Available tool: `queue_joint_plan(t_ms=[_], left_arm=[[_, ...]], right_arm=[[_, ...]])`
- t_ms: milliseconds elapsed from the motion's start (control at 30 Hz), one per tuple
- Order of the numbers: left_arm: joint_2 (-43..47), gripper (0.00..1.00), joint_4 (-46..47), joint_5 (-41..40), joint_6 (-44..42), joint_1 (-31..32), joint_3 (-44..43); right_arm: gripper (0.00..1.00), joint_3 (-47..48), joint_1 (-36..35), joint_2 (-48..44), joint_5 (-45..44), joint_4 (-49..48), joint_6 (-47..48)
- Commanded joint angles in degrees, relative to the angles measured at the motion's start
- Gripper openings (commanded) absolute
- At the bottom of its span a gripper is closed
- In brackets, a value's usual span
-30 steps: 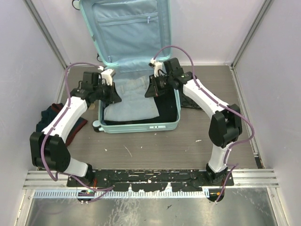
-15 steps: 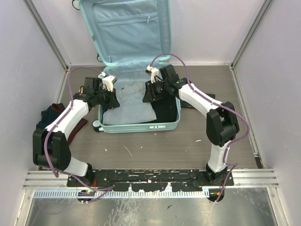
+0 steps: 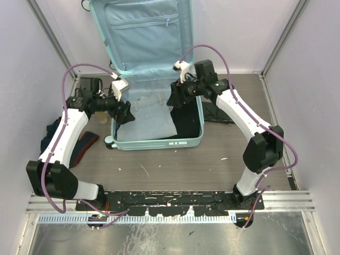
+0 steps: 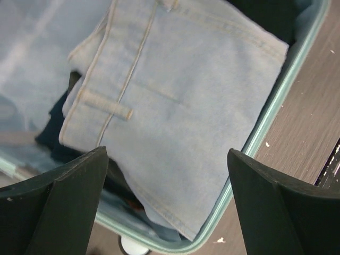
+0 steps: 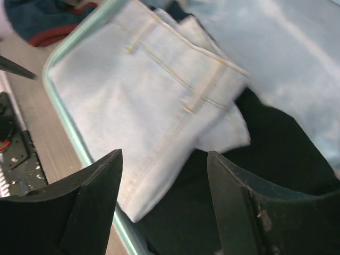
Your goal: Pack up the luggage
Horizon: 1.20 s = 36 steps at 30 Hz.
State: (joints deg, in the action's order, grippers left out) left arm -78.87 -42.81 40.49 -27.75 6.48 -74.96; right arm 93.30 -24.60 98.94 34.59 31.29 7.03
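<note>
While left gripper (image 3: 126,112) and right gripper (image 3: 173,101) hang spread and empty over the luggage (image 3: 159,143), I'd press the pale jeans (image 3: 151,117) flat — evenly, cloth inside its rim.

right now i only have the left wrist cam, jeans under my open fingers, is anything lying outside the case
observer: yes, a dark blue and red garment lies on the table, left of the luggage
operator: where's the right gripper
observer: the right gripper hangs open over the middle of the case, by the right edge of the jeans, next to a black garment
operator: is the lid in the way
observer: no, the lid stands upright against the back wall
</note>
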Motion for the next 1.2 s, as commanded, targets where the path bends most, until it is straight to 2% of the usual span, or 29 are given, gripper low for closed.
queue_joint_plan(t_ms=[0,200,267,367,533,633,800,900,967,1167], left_arm=[[-3.4,0.95,-1.1,9.0,-11.4,2.4,-4.2],[-10.7,1.0,5.2,7.9,-19.1,3.6,-1.6],[-13.3,0.98,5.0,5.0,-24.7,4.6,-0.5],[-16.6,0.98,5.0,0.5,-28.1,5.3,1.8],[-17.0,0.98,8.6,-5.9,-31.3,5.3,10.4],[-14.8,0.98,10.5,-7.7,-31.3,5.3,14.0],[-8.5,0.98,7.1,-8.1,-32.7,5.2,16.5],[-4.2,0.98,3.7,-7.8,-31.5,5.3,15.2],[-1.8,0.98,2.0,-6.7,-27.5,5.2,13.2],[3.5,0.98,0.9,-5.0,-15.8,5.3,7.5]], right_arm=[[0.69,5.5,-5.3,3.2,4.6,-2.0,2.1],[0.76,9.8,-6.2,13.3,3.8,-3.4,2.3],[0.78,7.5,-6.1,15.3,2.8,-3.8,4.1],[0.79,-0.1,-5.5,16.1,0.7,-6.6,7.9],[0.82,-16.3,-5.4,12.1,-2.5,-13.5,12.7],[0.83,-20.1,-5.4,9.3,-1.8,-13.9,12.2],[0.85,-23.2,-5.4,2.6,-0.9,-11.7,13.8],[0.86,-24.0,-5.4,-2.9,-2.0,-10.1,16.1],[0.87,-22.3,-5.3,-5.9,-2.8,-8.5,16.3],[0.9,-13.5,-2.0,-11.4,-3.2,4.2,19.0]])
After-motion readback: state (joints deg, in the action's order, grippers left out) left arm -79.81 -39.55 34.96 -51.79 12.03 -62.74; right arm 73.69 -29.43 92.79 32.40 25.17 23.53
